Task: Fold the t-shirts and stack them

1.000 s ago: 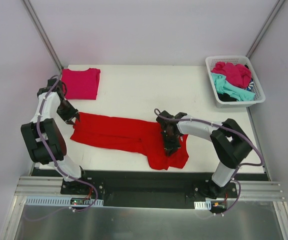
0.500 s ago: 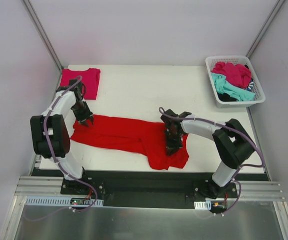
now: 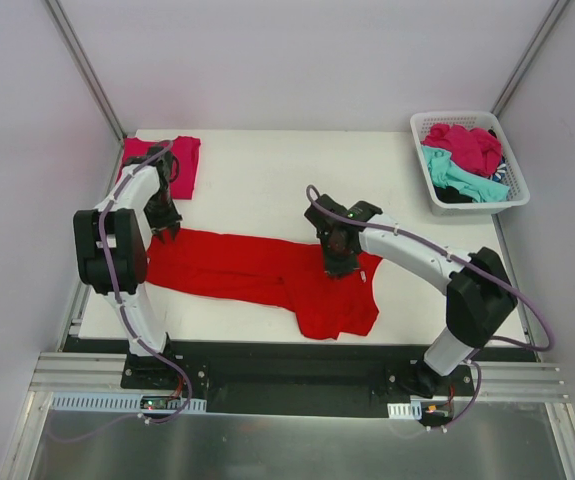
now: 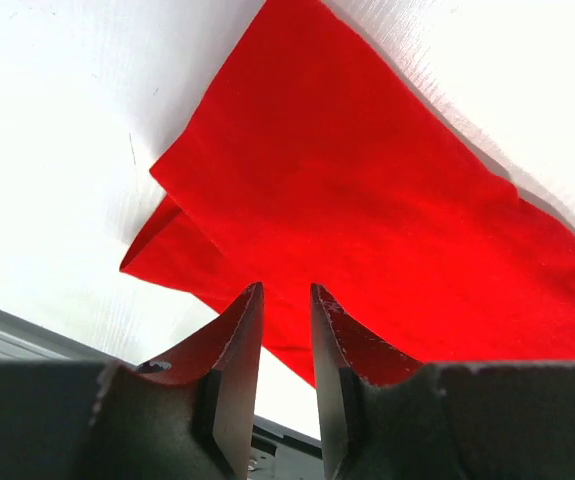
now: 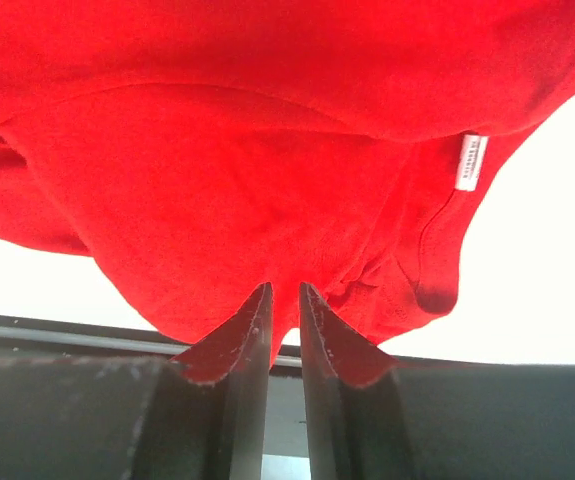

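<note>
A large bright red t-shirt (image 3: 247, 270) lies spread along the near half of the table, its right end bunched. My left gripper (image 3: 164, 225) hovers at the shirt's far-left corner, just below a folded magenta-pink t-shirt (image 3: 185, 160). In the left wrist view the left gripper (image 4: 287, 290) is narrowly open, with nothing between the fingers and the red cloth (image 4: 367, 180) flat beneath. My right gripper (image 3: 337, 260) is over the shirt's collar end. In the right wrist view the right gripper (image 5: 284, 288) is open by a slim gap above rumpled red cloth (image 5: 267, 160) with a white neck tag (image 5: 470, 162).
A white lattice basket (image 3: 457, 116) at the back right holds a magenta shirt (image 3: 467, 145), a teal one (image 3: 459, 180) and something dark. Bare white tabletop (image 3: 267, 180) lies beyond the red shirt. The black rail with the arm bases runs along the near edge.
The left gripper has moved slightly right, staying at the shirt's far-left corner. The right gripper has moved back from the bunched end toward the collar.
</note>
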`<state>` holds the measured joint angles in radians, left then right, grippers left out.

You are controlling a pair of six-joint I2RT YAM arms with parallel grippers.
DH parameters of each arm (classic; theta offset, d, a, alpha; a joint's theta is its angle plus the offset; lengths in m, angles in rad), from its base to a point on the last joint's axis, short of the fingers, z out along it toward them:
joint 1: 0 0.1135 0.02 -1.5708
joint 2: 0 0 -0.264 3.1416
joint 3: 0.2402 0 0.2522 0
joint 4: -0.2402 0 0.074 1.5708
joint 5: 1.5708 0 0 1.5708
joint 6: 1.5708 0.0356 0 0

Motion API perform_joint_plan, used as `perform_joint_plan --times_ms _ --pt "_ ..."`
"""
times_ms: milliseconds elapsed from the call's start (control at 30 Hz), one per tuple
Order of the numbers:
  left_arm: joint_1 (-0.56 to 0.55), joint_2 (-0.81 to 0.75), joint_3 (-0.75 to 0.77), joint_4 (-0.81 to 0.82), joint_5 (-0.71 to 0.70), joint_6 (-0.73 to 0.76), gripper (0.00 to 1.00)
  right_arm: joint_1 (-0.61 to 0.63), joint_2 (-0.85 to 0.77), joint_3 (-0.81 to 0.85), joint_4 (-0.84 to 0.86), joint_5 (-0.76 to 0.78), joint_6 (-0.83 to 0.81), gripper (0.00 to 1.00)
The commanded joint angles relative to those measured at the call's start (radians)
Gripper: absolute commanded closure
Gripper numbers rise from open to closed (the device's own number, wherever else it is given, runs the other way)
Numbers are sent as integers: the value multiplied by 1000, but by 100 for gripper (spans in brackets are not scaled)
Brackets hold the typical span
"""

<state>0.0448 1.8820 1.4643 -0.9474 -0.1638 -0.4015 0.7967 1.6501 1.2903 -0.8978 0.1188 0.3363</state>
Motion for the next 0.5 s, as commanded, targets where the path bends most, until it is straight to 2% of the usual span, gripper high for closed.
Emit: perform_joint_plan --times_ms 0,200,333,467 --pt "-22 6 15 -34 -120 -17 75 1 28 -23 -35 76 15 79" --pt "-31 32 -37 -2 -121 -57 75 6 140 -77 84 38 63 81" --pt "-39 51 -44 4 -164 -69 76 10 114 -135 163 59 101 82" --pt "-68 34 -55 25 -281 -94 76 12 74 -164 201 103 128 81"
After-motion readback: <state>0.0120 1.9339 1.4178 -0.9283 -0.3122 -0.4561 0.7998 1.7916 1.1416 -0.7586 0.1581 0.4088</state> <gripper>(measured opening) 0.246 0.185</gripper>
